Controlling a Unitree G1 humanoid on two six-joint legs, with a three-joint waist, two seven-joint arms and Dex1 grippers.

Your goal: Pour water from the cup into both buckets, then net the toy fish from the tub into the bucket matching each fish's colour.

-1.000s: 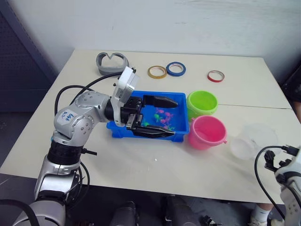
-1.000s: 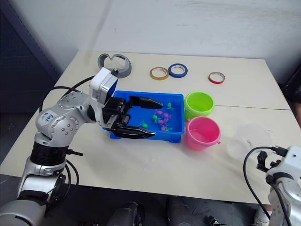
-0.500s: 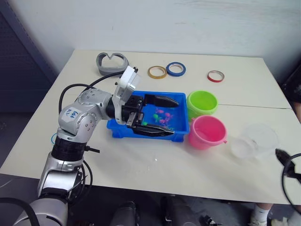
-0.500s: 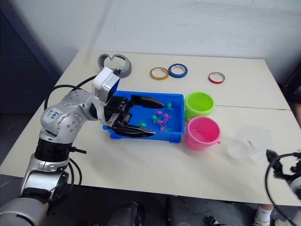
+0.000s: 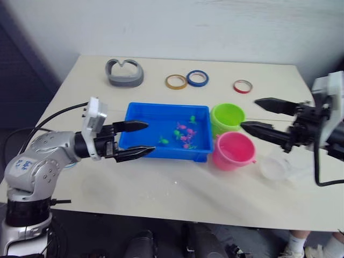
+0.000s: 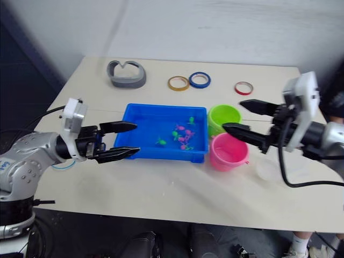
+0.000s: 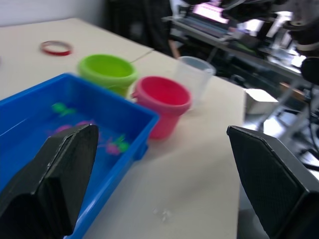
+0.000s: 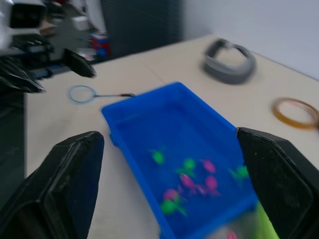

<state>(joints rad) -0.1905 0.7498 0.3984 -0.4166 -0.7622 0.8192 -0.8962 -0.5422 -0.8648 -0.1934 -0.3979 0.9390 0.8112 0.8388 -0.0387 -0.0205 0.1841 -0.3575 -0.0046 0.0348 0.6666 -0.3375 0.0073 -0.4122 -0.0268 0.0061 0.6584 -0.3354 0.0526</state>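
i see the left gripper [image 5: 133, 140] with its fingers spread apart and holding nothing, hovering at the left end of the tub [image 5: 141, 115]. the right gripper [image 5: 260, 116] is likewise spread and empty, raised above the pink bucket [image 5: 233, 151] and the cup [image 5: 275, 166]. the tub sits mid-worktop with the toy fish [image 5: 183, 133], pink and green, gathered toward its right half. the green bucket [image 5: 227, 118] stands just beside the tub's right end, the pink bucket touching it on the near side. the cup stands toward the worktop's right edge, near the pink bucket. the net [image 8: 95, 93] lies flat on the worktop near the left edge, apart from the tub. three tape rings [image 5: 196, 78] and a grey band [image 5: 124, 73] lie along the far edge.
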